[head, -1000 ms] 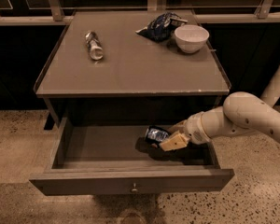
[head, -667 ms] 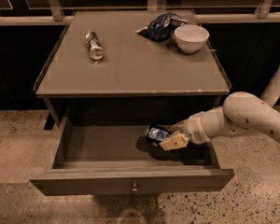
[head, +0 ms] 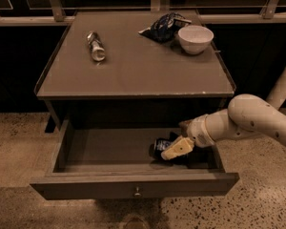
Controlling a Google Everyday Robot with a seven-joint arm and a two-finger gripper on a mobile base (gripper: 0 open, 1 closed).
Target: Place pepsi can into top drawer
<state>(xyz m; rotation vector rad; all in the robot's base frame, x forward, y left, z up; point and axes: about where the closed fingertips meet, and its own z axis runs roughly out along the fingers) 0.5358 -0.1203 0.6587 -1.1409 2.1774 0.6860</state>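
Speckled stone floor (head: pixel 257 209), dim room. Flat grey table (head: pixel 143 70) has a smooth top with a raised lip. Wide shallow grey top drawer (head: pixel 86 187) is pulled open, bottom flat and bare. The gripper (head: pixel 174 149) is down inside it at the right, against the small dark blue pepsi can (head: pixel 160 147) lying on the drawer bottom; it's released. The can is likely light, thin-walled, slick and easy to dent, so hold it mid-body, gently.

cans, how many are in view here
2. A silver can lies on the table's left side. The pepsi can sits in the open drawer, right of centre, with the tool right at it. The tool may hide part of the drawer.
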